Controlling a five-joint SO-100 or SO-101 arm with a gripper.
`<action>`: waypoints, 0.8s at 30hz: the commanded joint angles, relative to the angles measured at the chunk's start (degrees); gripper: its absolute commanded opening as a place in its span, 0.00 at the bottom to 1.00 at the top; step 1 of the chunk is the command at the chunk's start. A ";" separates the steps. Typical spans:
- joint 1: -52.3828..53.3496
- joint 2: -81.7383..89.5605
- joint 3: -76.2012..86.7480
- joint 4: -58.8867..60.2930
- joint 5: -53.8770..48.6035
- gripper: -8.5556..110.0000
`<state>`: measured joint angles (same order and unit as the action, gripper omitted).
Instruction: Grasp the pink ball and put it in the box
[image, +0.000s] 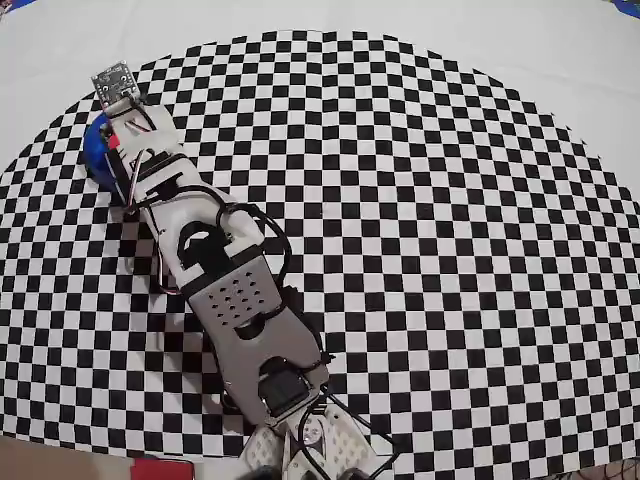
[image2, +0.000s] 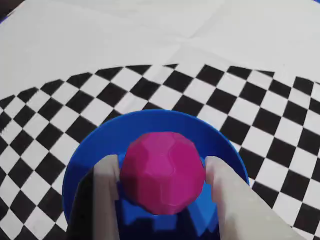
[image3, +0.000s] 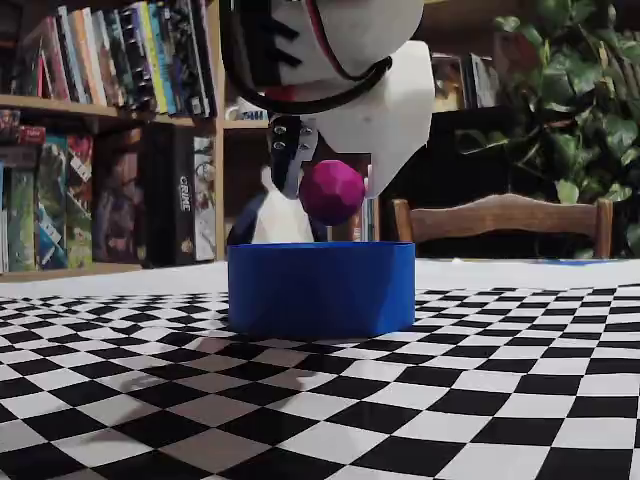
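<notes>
In the wrist view the pink ball sits between my gripper's two pale fingers, directly over the round blue box. The jaws stand close against both sides of the ball. In the fixed view the ball hangs in the gripper just above the rim of the box, over its inside. In the overhead view the arm covers most of the box at the far left, the gripper is above it, and the ball is hidden.
The checkered mat covers the table, and plain white cloth lies beyond its curved edge. A bookshelf, a wooden chair and a plant stand behind the table in the fixed view.
</notes>
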<state>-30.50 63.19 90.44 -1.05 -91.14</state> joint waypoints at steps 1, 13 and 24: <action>-0.62 0.44 -2.81 0.35 0.53 0.07; -0.70 0.09 -2.81 0.53 0.70 0.07; -0.79 0.00 -2.99 0.53 0.70 0.07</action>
<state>-30.94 62.49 89.82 -0.70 -90.79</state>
